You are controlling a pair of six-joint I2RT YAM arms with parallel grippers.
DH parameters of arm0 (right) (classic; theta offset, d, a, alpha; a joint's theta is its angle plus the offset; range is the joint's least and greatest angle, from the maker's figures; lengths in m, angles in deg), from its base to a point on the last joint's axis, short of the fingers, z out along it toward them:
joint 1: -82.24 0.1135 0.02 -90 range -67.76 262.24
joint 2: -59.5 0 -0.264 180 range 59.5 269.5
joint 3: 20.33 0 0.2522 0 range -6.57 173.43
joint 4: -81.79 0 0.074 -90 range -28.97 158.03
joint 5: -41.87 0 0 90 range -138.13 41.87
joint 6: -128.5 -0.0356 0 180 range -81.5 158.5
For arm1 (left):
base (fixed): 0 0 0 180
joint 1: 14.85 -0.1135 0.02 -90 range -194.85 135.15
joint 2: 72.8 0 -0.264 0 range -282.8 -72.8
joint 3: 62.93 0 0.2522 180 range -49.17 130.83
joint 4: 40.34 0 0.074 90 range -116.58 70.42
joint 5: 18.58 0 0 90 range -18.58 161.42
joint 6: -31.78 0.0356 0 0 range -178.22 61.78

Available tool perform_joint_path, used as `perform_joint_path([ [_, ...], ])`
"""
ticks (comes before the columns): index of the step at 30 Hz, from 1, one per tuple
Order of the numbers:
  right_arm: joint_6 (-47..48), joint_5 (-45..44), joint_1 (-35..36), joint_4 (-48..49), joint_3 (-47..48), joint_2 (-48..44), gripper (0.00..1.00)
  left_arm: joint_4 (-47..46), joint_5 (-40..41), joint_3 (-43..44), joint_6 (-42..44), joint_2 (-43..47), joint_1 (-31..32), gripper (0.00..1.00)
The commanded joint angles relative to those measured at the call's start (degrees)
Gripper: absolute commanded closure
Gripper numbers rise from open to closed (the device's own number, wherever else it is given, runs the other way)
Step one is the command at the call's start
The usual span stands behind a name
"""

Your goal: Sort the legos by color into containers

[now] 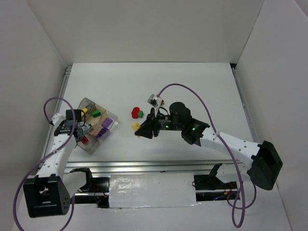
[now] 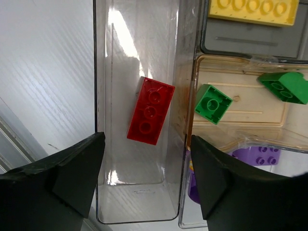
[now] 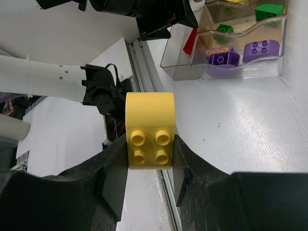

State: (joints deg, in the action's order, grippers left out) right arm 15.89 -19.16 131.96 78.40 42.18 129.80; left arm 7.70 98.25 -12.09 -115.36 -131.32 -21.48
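The clear divided tray (image 1: 87,102) sits at the left of the table. My left gripper (image 1: 83,134) is open and empty above its end compartment, where a red brick (image 2: 150,110) lies between my fingers' line of sight (image 2: 147,185). Neighbouring compartments hold two green bricks (image 2: 211,103), a yellow brick (image 2: 250,9) and purple bricks (image 2: 262,156). My right gripper (image 1: 140,129) is shut on a yellow rounded brick (image 3: 149,127), held above the table right of the tray (image 3: 231,72).
A loose red brick (image 1: 134,112) and a green brick (image 1: 140,114) lie touching at mid-table, just behind my right gripper. An aluminium rail (image 1: 144,166) runs along the near edge. White walls enclose the table.
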Motion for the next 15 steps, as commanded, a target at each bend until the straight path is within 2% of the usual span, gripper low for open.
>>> perform_joint_path([
  [1, -0.59, 0.65, -0.06, 3.08, 3.45, 1.5, 1.0, 0.51, -0.11, 1.5, -0.25, 3.41, -0.31, 0.15],
  [4, -1.9, 0.38, -0.14, 2.29, 4.86, 3.61, 1.0, 2.71, -0.2, 3.78, 0.45, 6.48, -0.31, 0.15],
  [7, -2.61, 2.57, 0.03, 2.63, 5.56, 5.28, 1.0, 1.76, -5.45, 6.16, 6.67, 10.78, -0.22, 0.14],
  [8, -2.96, 4.67, -0.23, 3.51, 5.48, 5.46, 1.0, -2.34, -13.56, 5.9, 9.04, 12.45, -0.22, 0.12],
  [9, -3.23, 6.26, -0.06, 4.21, 5.3, 5.72, 1.0, -5.77, -20.08, 5.38, 15.07, 15.86, -0.22, 0.09],
  [10, -3.14, 7.93, -0.06, 4.91, 5.13, 5.72, 1.0, -9.63, -27.11, 4.67, 18.09, 17.55, -0.22, 0.0],
  [11, -3.14, 11.07, -0.14, 5.62, 5.13, 5.81, 1.0, -17.16, -43.36, 3.1, 19.86, 19.13, -0.22, 0.0],
  [12, -3.31, 12.41, -0.23, 5.8, 5.21, 5.72, 1.0, -21.49, -51.62, 2.22, 21.36, 21.67, -0.13, 0.0],
  [14, -3.32, 14.44, -0.23, 5.71, 5.56, 5.37, 0.99, -30.11, -66.92, -0.33, 19.54, 23.18, -0.13, 0.0],
  [15, -3.66, 15.84, -0.23, 5.89, 5.56, 4.76, 0.99, -39.46, -78.83, -0.95, 15.87, 23.97, 0.04, 0.01],
])
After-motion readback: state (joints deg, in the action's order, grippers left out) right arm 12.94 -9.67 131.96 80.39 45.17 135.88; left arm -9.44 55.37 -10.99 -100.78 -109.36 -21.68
